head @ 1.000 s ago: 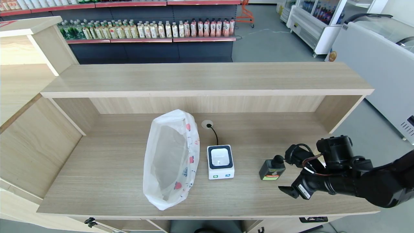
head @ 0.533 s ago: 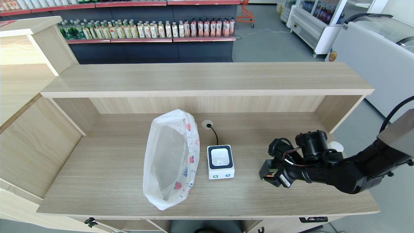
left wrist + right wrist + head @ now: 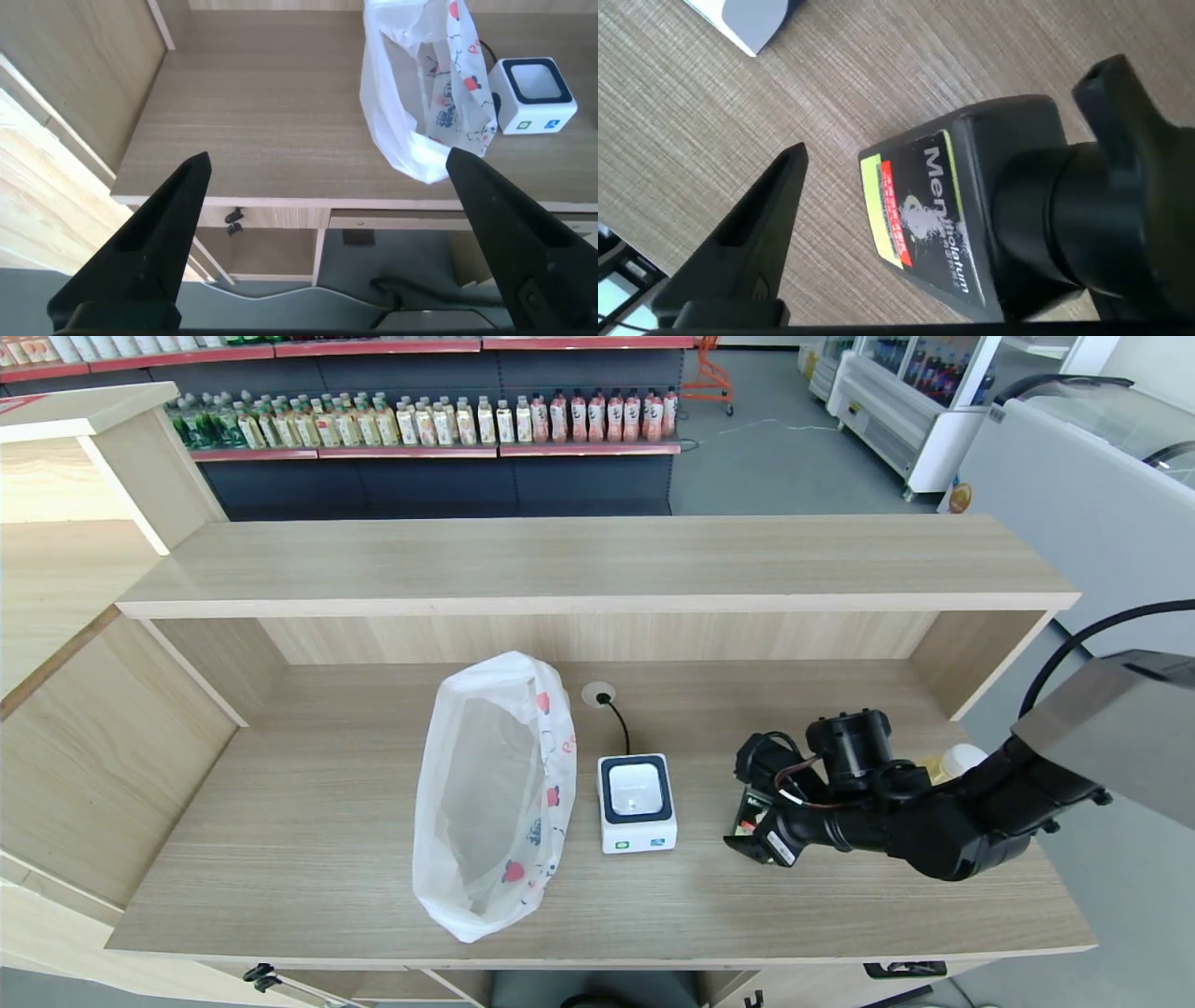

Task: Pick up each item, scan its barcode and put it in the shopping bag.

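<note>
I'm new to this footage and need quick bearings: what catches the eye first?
The black right gripper, open around a small dark bottle on the right side of the counter. Next, the white plastic bag lying open just left of the white scanner at the centre.

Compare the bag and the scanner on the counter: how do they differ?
The bag is soft, see-through plastic lying slumped; the scanner is a rigid box. The bag is much larger than the scanner. The scanner has a cable; the bag has none. Both are mainly white and rest on the counter.
</note>
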Controlling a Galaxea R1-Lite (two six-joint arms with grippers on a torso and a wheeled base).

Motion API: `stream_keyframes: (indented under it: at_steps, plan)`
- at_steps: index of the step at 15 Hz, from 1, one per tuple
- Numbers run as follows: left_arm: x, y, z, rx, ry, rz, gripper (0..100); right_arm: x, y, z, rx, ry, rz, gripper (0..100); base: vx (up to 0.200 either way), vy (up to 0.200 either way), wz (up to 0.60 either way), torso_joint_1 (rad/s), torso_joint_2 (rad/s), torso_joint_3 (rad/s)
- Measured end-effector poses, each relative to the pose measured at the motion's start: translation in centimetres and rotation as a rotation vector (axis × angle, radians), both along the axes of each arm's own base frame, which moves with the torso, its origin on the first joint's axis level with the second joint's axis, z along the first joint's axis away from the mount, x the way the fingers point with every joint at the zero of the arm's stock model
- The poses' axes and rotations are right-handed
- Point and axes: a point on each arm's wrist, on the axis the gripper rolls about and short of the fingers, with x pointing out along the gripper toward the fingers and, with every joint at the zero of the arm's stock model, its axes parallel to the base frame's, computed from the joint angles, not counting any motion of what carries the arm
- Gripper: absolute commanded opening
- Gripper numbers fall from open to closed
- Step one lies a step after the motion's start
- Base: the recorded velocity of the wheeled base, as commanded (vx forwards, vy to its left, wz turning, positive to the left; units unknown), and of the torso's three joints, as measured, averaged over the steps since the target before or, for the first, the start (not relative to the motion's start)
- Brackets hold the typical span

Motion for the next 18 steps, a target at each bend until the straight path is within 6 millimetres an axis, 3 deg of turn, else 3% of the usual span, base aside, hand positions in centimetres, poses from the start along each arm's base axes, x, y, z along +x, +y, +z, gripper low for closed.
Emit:
stream_keyframes:
  at_steps: [4, 9, 12, 15, 18]
  plan:
    - [0.0, 0.0, 0.0, 0.000, 0.000, -0.001, 100, -0.6, 0.8, -0.1, 0.001, 0.009, 0.018, 0, 0.000, 0.000, 0.00, 0.000, 0.00, 0.000]
    - [0.0, 0.0, 0.0, 0.000, 0.000, 0.000, 100, -2.6, -0.6, 1.0, 0.050, 0.004, -0.032, 0, 0.000, 0.000, 0.00, 0.000, 0.00, 0.000]
    - [0.0, 0.0, 0.0, 0.000, 0.000, 0.000, 100, -3.8, -2.3, 4.2, 0.169, -0.055, -0.123, 0, 0.000, 0.000, 0.00, 0.000, 0.00, 0.000]
    - [0.0, 0.0, 0.0, 0.000, 0.000, 0.000, 100, -6.9, -4.8, 7.8, 0.215, -0.157, -0.172, 0, 0.000, 0.000, 0.00, 0.000, 0.00, 0.000]
    - [0.0, 0.0, 0.0, 0.000, 0.000, 0.000, 100, -10.8, -7.8, 9.9, -0.011, -0.351, -0.088, 0, 0.000, 0.000, 0.00, 0.000, 0.00, 0.000]
